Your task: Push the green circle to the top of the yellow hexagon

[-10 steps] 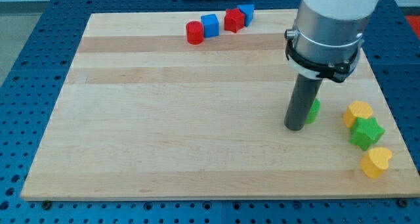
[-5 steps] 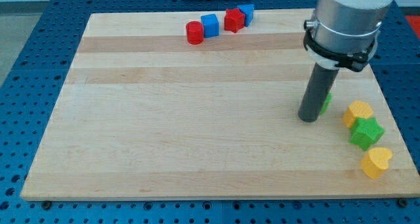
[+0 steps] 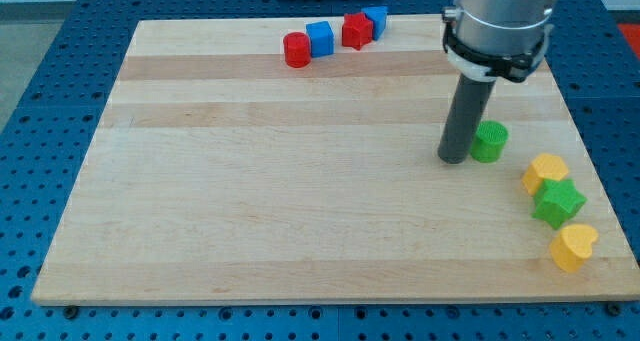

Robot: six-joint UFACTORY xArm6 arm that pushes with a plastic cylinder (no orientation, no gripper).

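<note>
The green circle (image 3: pixel 489 141) sits in the right half of the frame, a little above middle height, and the rod's lower end, my tip (image 3: pixel 453 161), stands just to its left, touching it or very nearly so. The yellow hexagon (image 3: pixel 547 171) lies lower and further right, near the circle but apart from it, with bare wood between them.

As for progress, I'd judge the job partly done. The circle is already higher in the frame than the hexagon, yet it lies up and to the left of it rather than straight above. What seems left is a short shove toward the frame's right, so the circle ends directly above the hexagon. With the tip on the circle's left side, it looks well placed for that.

There is no claw on this arm, only the bare rod, so nothing is there to be apart, together or clamped.

Counting the blocks on the counter (image 3: pixel 250 201):
- green: two, the circle and a green star (image 3: pixel 557 203) below the hexagon
- yellow: two, the hexagon and a yellow heart (image 3: pixel 574 246) at the lower right
- red: two, a red round block (image 3: pixel 296 50) and a red block (image 3: pixel 356 30)
- blue: two, a blue cube (image 3: pixel 320 38) and a blue block (image 3: pixel 376 19)
</note>
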